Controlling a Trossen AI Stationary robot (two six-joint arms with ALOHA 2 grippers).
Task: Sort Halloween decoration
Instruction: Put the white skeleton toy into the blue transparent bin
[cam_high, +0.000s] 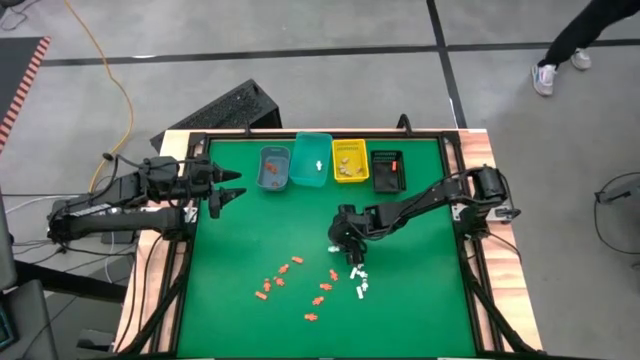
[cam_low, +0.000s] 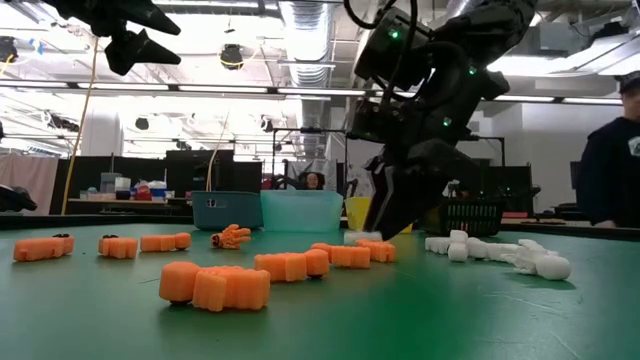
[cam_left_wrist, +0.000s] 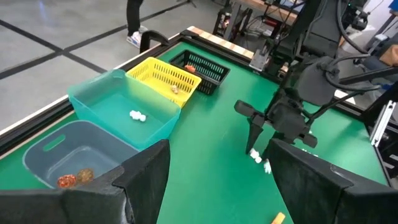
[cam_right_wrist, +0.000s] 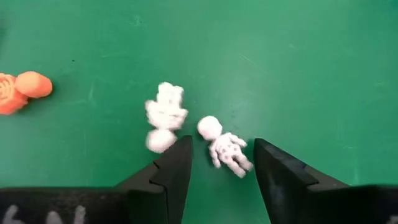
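Observation:
Small orange pieces (cam_high: 283, 278) and white pieces (cam_high: 359, 280) lie scattered on the green mat. My right gripper (cam_high: 345, 246) points down over the white group. In the right wrist view it is open (cam_right_wrist: 222, 147), with a white skeleton-like figurine (cam_right_wrist: 225, 151) lying on the mat between its fingertips, apart from both. Another white piece (cam_right_wrist: 165, 116) and an orange piece (cam_right_wrist: 22, 91) lie beside it. My left gripper (cam_high: 226, 190) is open (cam_left_wrist: 217, 180) and waits in the air near the table's far left corner.
Along the far edge stands a row of bins: grey-blue (cam_high: 274, 168) holding orange pieces, teal (cam_high: 313, 158) holding a white piece, yellow (cam_high: 350, 161), and black (cam_high: 387, 170). A raised black frame (cam_high: 195, 250) borders the mat. A person walks beyond the table (cam_high: 570, 45).

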